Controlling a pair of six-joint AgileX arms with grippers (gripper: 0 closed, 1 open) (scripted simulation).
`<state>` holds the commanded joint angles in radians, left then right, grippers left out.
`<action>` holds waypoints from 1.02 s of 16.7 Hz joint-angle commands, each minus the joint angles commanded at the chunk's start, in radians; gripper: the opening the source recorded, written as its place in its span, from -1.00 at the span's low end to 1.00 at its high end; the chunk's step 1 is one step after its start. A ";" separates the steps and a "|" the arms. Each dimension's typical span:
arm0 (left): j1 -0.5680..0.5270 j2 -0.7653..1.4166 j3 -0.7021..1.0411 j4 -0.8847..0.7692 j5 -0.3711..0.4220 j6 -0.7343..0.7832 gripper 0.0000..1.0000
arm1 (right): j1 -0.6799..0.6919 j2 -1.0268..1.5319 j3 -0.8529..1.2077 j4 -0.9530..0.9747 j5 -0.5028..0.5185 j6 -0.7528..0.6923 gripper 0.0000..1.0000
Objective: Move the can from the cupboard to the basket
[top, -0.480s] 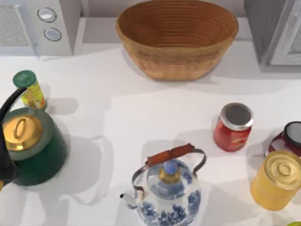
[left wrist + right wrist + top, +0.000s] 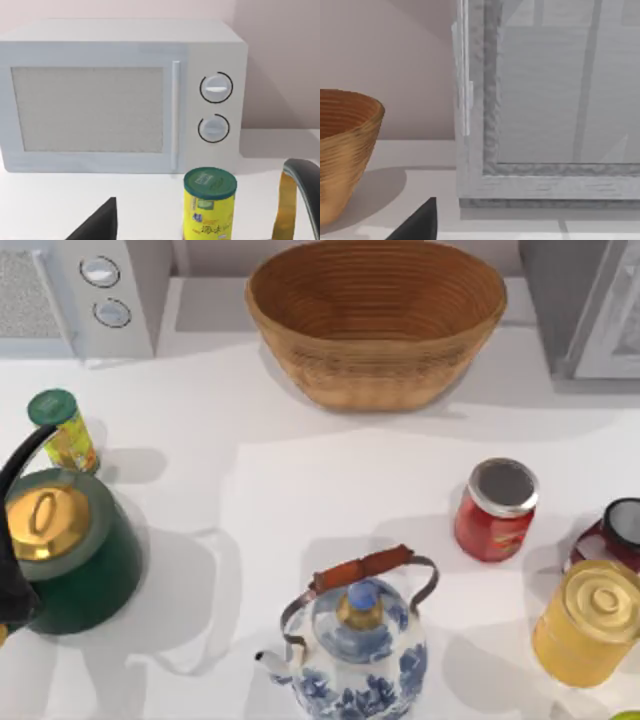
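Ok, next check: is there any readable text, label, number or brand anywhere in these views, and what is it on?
Nothing can be read.
Yellow-green canister: its label carries a small emblem and rows of print, too blurred to read.
Red jar: yellowish label marks, not legible.
Microwave: its two knobs have no visible numbers or markings.
Cupboard and basket: no text.

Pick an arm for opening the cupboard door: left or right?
Right, probably. Its wrist camera faces the cupboard door closely, basket beside it. The left wrist view faces the microwave on the table's left side.
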<state>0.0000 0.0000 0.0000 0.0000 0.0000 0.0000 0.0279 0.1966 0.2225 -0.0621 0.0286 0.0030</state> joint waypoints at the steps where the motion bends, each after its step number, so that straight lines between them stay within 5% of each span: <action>1: 0.000 0.000 0.000 0.000 0.000 0.000 1.00 | 0.008 0.058 0.073 -0.018 0.008 0.001 1.00; 17: 0.000 0.000 0.000 0.000 0.000 0.000 1.00 | 0.145 1.048 1.417 -0.329 0.156 0.012 1.00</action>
<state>0.0000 0.0000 0.0000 0.0000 0.0000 0.0000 0.1731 1.2445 1.6393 -0.3916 0.1844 0.0149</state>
